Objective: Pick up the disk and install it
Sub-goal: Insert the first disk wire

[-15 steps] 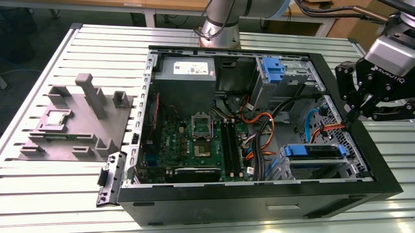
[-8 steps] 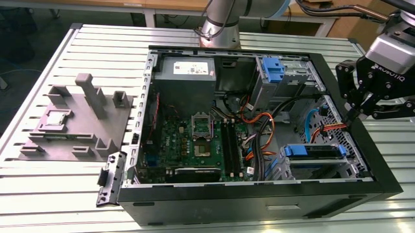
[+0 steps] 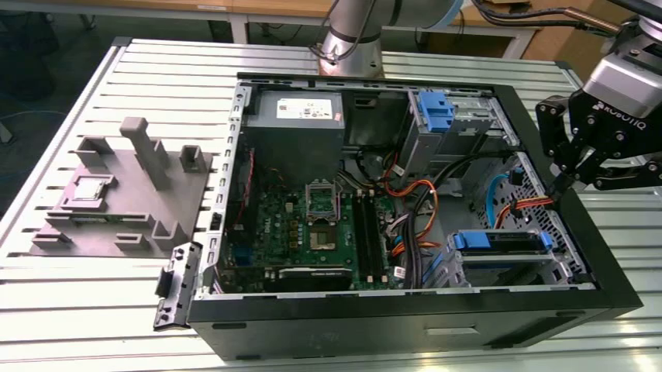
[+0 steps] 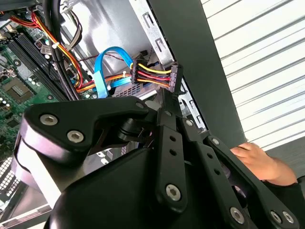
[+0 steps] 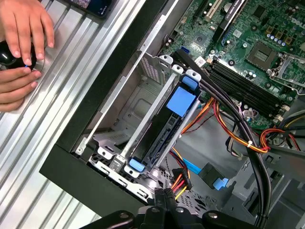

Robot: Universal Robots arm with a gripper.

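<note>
1. One disk [image 3: 500, 242] with blue rails sits in the cage inside the computer case [image 3: 579, 225], at the corner near the exterior view's right; in the first wrist view the disk [image 5: 182, 101] lies between the grey cage walls.
2. Your claw [image 3: 563, 182] hangs just above the case's side wall, next to the power plug [image 4: 155, 75]; its fingers are pinched together at the plug.
3. You look to be at the plug step; it calls for a careful grip on the plug, I think.
4. Two hands [image 5: 21, 45] rest on the table [image 5: 43, 138] beside the case.

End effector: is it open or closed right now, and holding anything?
End effector: closed, fingertips right at the power connector; whether it actually grips it cannot be told.
</note>
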